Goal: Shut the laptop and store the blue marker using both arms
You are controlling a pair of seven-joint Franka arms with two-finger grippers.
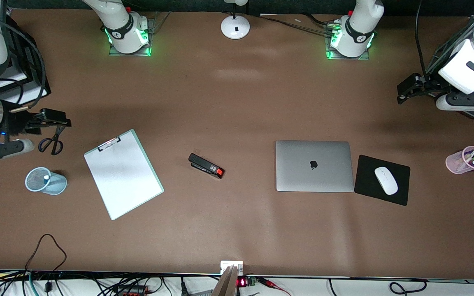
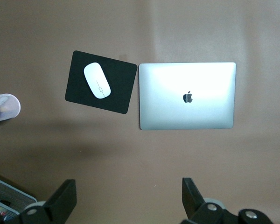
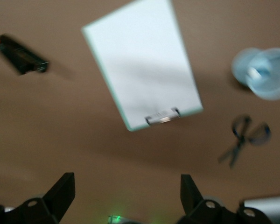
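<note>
The laptop (image 1: 314,165) lies closed on the table toward the left arm's end, its silver lid and apple logo up; it also shows in the left wrist view (image 2: 187,95). The blue marker (image 1: 46,177) stands in a light-blue mesh cup (image 1: 58,184) toward the right arm's end, only its whitish end showing; it shows blurred in the right wrist view (image 3: 253,73). My left gripper (image 1: 403,92) is open and empty, raised over bare table (image 2: 127,186). My right gripper (image 1: 52,119) (image 3: 126,182) is open and empty, raised above the scissors.
A black mouse pad (image 1: 399,193) with a white mouse (image 1: 386,180) lies beside the laptop. A pink cup (image 1: 455,164) holds pens. A black stapler (image 1: 206,165), a clipboard (image 1: 123,173), scissors (image 1: 52,142) and a lamp base (image 1: 235,26) are also on the table.
</note>
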